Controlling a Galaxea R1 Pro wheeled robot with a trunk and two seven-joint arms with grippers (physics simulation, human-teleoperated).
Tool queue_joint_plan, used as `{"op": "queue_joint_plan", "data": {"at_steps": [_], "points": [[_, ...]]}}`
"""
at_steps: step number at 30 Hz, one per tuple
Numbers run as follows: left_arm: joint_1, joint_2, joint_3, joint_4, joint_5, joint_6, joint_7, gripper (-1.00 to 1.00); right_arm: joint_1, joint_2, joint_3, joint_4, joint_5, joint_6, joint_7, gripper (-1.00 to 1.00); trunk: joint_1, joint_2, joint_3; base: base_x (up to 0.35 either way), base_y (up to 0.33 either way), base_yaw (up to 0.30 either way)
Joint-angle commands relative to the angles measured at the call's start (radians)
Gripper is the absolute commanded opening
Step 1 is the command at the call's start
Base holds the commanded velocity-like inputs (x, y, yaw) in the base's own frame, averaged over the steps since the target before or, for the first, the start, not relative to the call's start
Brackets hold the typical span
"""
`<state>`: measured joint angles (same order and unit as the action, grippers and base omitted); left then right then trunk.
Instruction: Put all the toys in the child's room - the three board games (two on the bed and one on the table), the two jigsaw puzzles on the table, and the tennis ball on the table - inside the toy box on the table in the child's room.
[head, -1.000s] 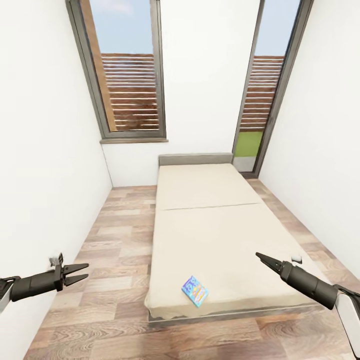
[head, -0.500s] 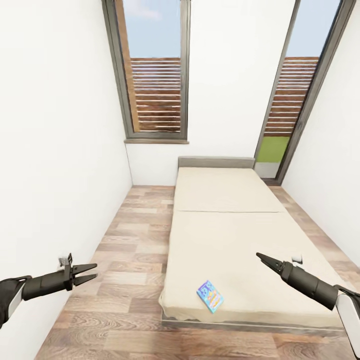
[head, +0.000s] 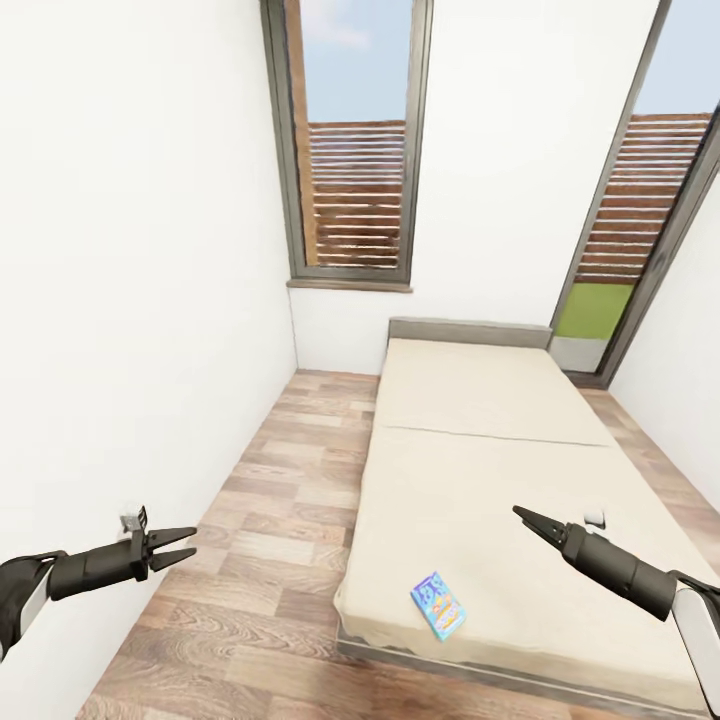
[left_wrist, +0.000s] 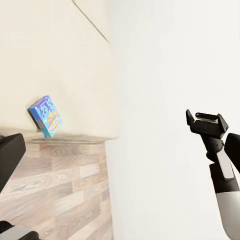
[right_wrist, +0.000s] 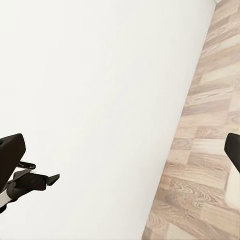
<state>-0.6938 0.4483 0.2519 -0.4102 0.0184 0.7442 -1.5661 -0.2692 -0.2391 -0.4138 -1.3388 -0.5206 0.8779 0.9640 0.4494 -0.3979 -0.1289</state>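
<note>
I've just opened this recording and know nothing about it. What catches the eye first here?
A large beige mattress bed runs along the narrow room, with one small light blue cartoon game box lying flat near its foot corner. Behind it stand two tall grey-framed windows showing wooden slats. The left gripper and right gripper hover in the foreground, holding nothing.

Light blue board game (head: 438, 605) on a beige bed (head: 480, 440).
It lies flat, turned askew, near the mattress's foot edge.
</note>
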Motion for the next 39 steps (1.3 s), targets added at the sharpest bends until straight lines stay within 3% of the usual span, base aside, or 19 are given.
{"op": "queue_joint_plan", "data": {"at_steps": [1,24,39], "points": [[-0.001,0.000,0.001,0.000,-0.003,0.010,-0.005,1.00,-0.001,0.000,-0.001,0.000,-0.001,0.005,0.002,1.00,0.001,-0.002,-0.002,0.000,-0.165,0.113],[-0.002,0.000,0.003,-0.022,0.005,0.013,-0.005,1.00,-0.001,0.001,-0.005,0.001,-0.010,0.007,0.004,1.00,0.001,-0.002,-0.001,0.000,-0.025,0.015],[-0.002,0.000,0.001,-0.028,0.006,0.009,-0.005,1.00,-0.001,0.010,0.002,0.018,-0.005,0.010,-0.018,1.00,0.001,-0.002,0.004,0.000,0.028,-0.123]]}}
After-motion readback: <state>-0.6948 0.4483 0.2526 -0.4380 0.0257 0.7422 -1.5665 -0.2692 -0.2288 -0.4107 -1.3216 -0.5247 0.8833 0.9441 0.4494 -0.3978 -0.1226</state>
